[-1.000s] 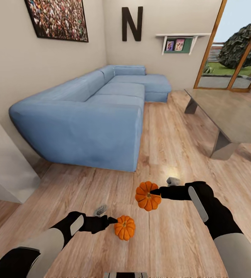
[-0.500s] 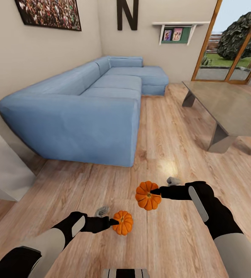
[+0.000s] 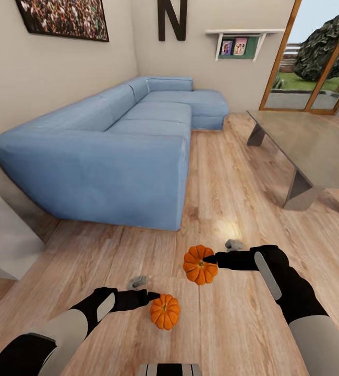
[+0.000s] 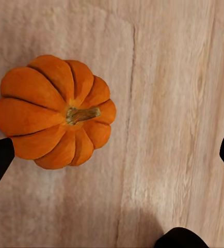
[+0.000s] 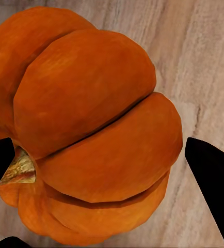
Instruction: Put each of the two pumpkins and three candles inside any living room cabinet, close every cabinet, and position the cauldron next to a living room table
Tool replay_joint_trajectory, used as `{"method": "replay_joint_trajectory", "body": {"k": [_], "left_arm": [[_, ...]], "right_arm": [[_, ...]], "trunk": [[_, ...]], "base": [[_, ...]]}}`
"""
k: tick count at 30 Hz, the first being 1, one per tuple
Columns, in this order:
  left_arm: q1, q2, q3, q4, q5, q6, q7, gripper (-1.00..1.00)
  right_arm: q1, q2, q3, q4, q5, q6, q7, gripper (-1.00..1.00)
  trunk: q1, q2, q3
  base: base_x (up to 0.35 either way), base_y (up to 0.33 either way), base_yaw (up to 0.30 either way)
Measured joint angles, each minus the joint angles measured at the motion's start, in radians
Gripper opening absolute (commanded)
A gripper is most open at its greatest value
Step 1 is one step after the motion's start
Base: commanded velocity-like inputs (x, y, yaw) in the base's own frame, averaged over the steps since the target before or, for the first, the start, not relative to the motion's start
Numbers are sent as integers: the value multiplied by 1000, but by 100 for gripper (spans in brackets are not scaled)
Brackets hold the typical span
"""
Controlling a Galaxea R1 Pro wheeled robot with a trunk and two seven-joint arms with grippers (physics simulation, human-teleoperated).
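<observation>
A sofa [image 3: 122, 151] runs along the left wall, and the table [image 3: 315, 151] stands to its right across open floor [image 3: 232, 177]. Nearer the robot, one pumpkin [image 3: 165, 312] lies on the floor at the left, with the other pumpkin [image 3: 199, 265] to its right and farther forward.

Blue corner sofa [image 3: 122, 141], wood floor [image 3: 232, 177], glass doors [image 3: 315, 57]

Bright, even daylight comes through the glass doors [image 3: 315, 68]; a soft glare patch sits on the wood floor [image 3: 227, 230], and straight lines bow near the edges.
</observation>
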Motion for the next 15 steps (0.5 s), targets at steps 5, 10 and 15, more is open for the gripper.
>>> {"method": "replay_joint_trajectory", "body": {"k": [5,10,15], "left_arm": [[0,-2,0,0,0,0,-1,100],[0,-2,-1,0,0,0,-2,100],[0,-4,-1,0,0,-1,-2,100]], "right_arm": [[0,0,0,0,-1,0,0,-100],[0,0,0,0,0,0,0,-100],[0,0,0,0,0,0,0,-100]], "trunk": [[0,0,0],[1,0,-8],[3,-2,-27]], "base": [[22,0,0],[3,0,0],[0,0,0]]}}
